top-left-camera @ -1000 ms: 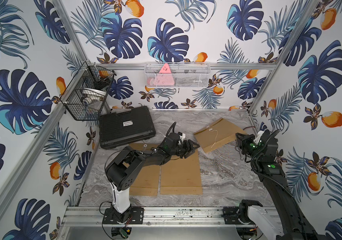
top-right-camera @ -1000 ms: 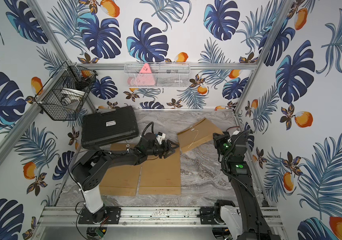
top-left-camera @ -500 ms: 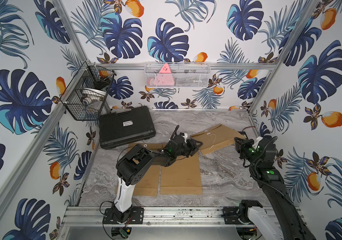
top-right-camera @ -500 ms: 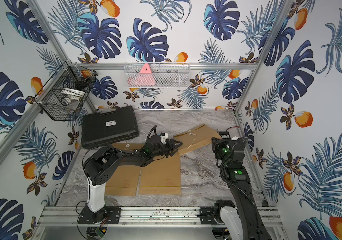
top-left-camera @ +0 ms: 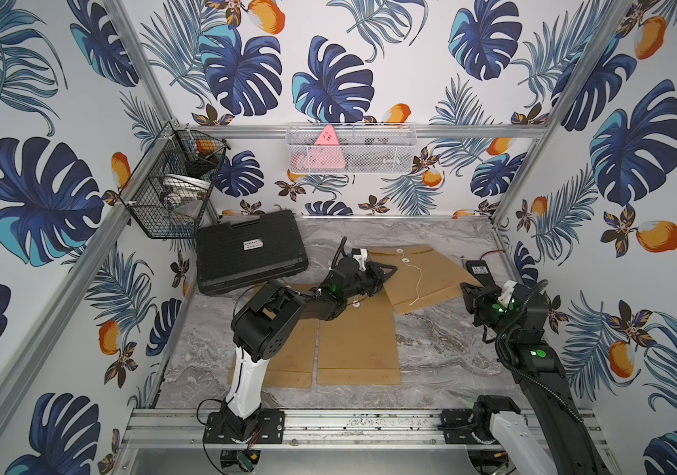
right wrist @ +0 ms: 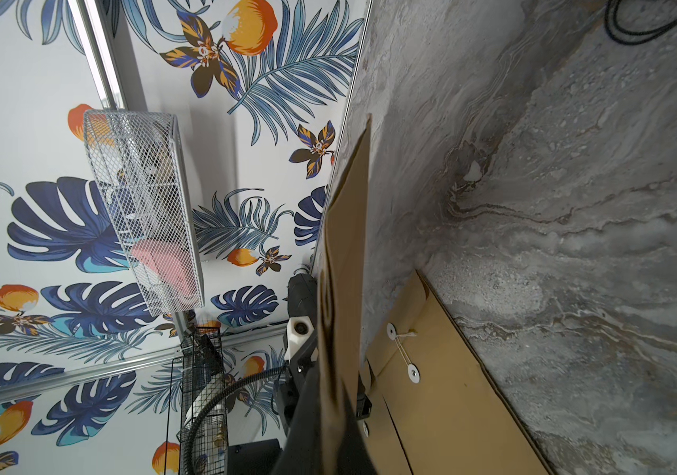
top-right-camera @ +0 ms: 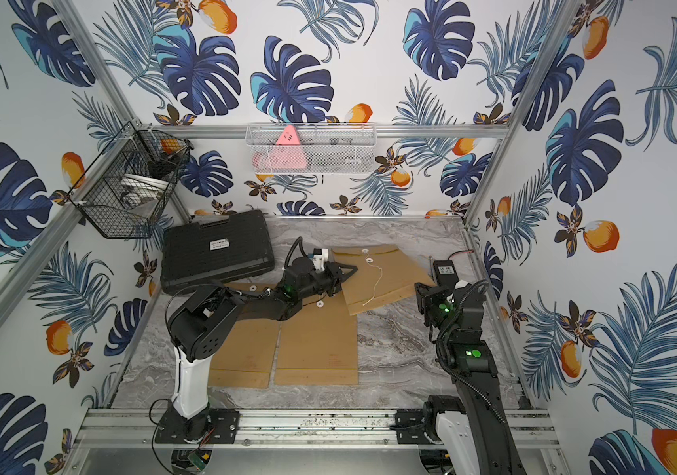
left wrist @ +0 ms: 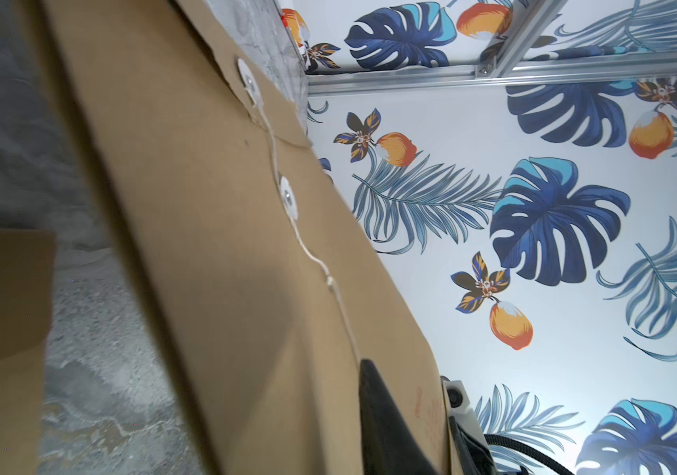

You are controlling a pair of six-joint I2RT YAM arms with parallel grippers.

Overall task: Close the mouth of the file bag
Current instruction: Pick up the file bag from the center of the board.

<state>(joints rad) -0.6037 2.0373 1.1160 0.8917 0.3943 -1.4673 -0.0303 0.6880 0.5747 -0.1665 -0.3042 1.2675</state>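
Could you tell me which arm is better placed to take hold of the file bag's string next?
Probably the left. The left gripper sits beside the string on the file bag, while the right gripper is shut on the bag's opposite edge, steadying it.

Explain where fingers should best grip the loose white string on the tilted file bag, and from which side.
Probably its free tail, from above. The string trails slack from the round button across the upper face of the file bag, so fingers set crosswise over it could pinch it without catching the paper.
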